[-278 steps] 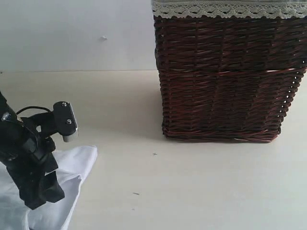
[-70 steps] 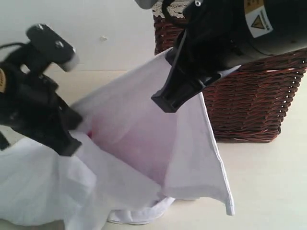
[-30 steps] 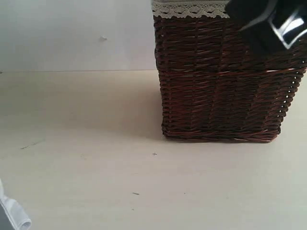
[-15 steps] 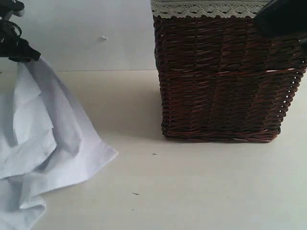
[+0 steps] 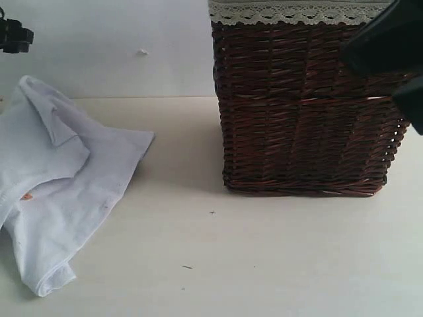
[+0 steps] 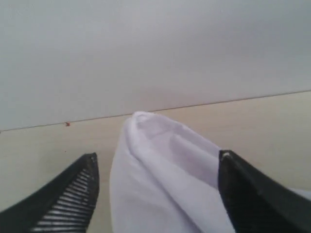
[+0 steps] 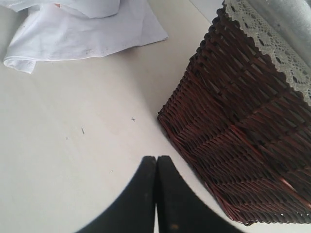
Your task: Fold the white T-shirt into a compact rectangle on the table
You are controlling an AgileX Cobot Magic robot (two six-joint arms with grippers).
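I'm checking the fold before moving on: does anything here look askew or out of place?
The white T-shirt lies rumpled at the left of the table, one part flopped over the rest and its edges uneven, so it is not a neat rectangle. The wicker basket stands upright, and nothing is spilled.

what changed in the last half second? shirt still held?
No. The left gripper let go of the white cotton T-shirt, which had hung from it. The shirt dropped and now lies crumpled on the pale cream table, at its left. The dark brown wicker basket has not moved; the right gripper stays shut, empty.
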